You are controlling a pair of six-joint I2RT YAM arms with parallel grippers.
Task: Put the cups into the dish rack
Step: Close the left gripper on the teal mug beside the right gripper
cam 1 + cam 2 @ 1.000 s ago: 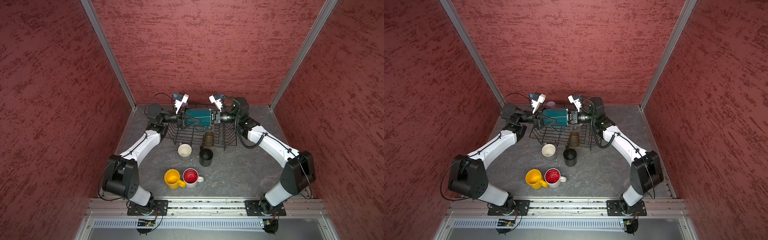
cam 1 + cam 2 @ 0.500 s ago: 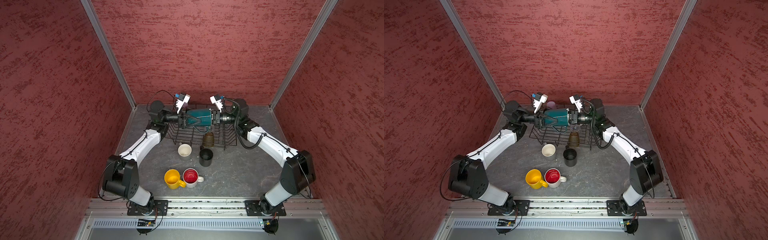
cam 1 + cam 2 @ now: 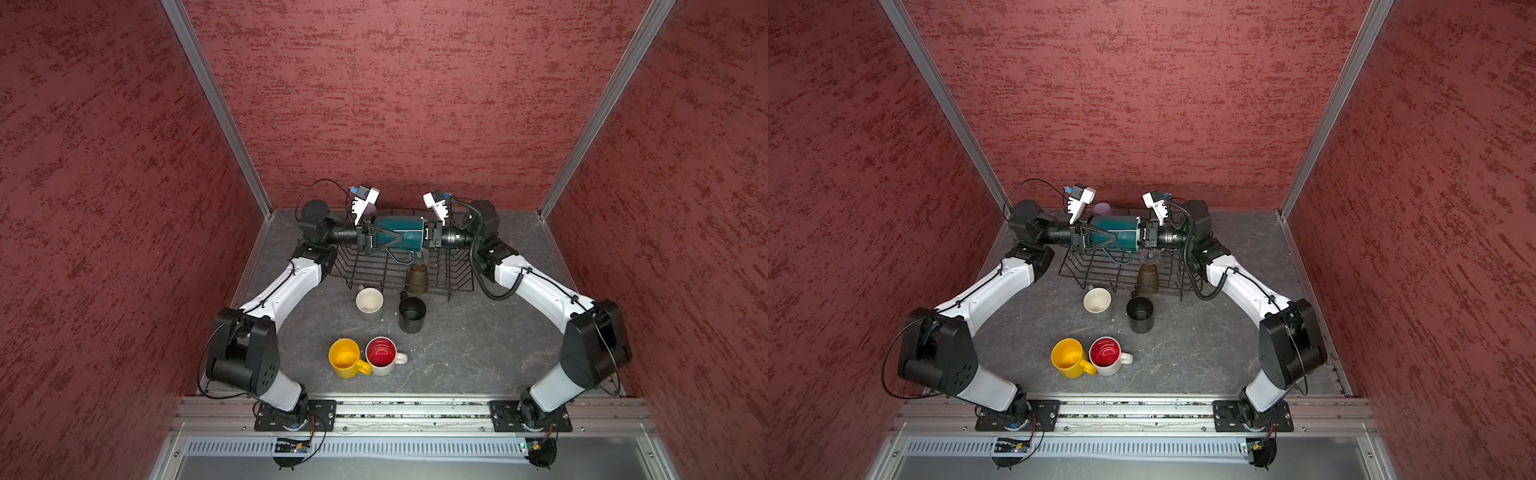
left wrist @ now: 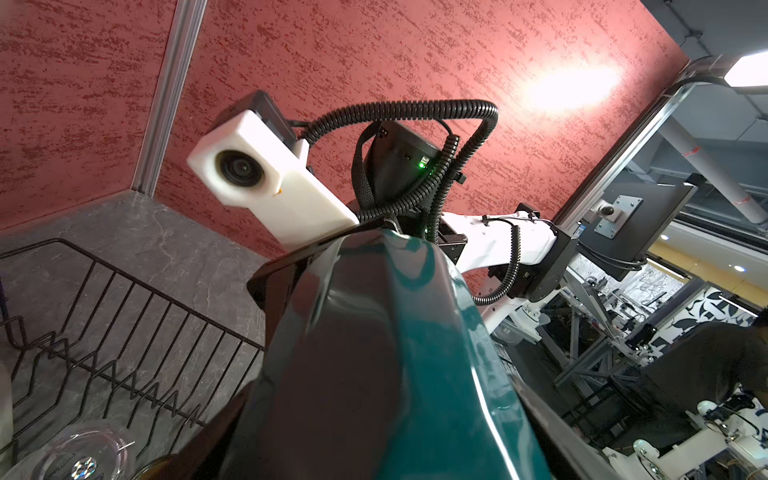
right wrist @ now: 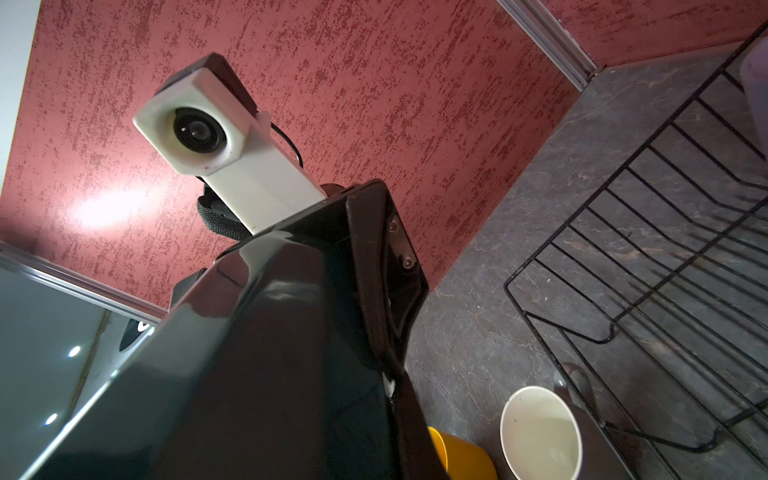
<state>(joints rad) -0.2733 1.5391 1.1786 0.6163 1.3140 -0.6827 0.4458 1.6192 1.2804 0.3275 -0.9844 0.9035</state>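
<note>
A dark teal cup hangs on its side above the back of the black wire dish rack, held from both ends. My left gripper straddles its body, one finger lying along the cup's side. My right gripper is shut at the cup's other end, its fingers hidden by the cup. The cup fills the left wrist view and the right wrist view. An amber glass stands upside down in the rack, beside a clear glass.
On the table in front of the rack stand a grey cup with a cream inside and a black cup. Nearer the front are a yellow mug and a white mug with a red inside. A lavender cup shows in the back of the rack.
Both grippers and the teal cup between them have shifted slightly to the right. The cups on the table have not moved.
</note>
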